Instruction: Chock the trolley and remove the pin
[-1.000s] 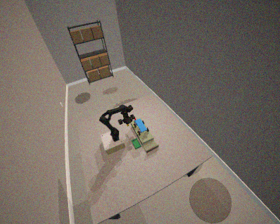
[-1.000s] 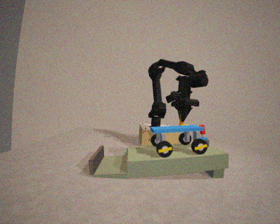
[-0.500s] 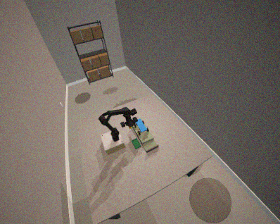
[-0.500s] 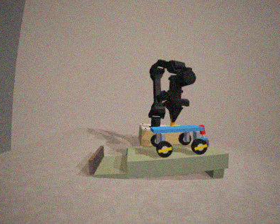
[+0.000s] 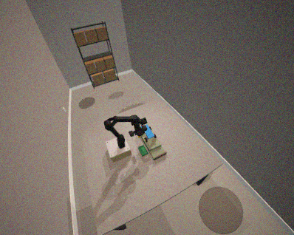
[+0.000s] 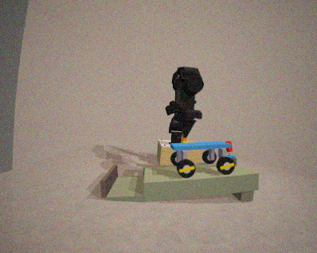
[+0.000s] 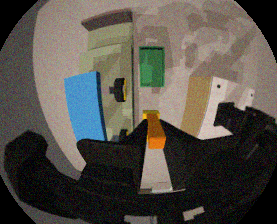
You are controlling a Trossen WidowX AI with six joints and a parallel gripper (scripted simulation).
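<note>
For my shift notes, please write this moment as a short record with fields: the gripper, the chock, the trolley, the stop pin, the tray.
gripper: shut on the chock's orange handle
chock: carried in the air beside the trolley, not yet against a wheel
trolley: blue deck, standing on the green ramp
stop pin: red head visible at the trolley's uphill end, not pulled
green tray: beside the ramp, nothing seen inside
</note>
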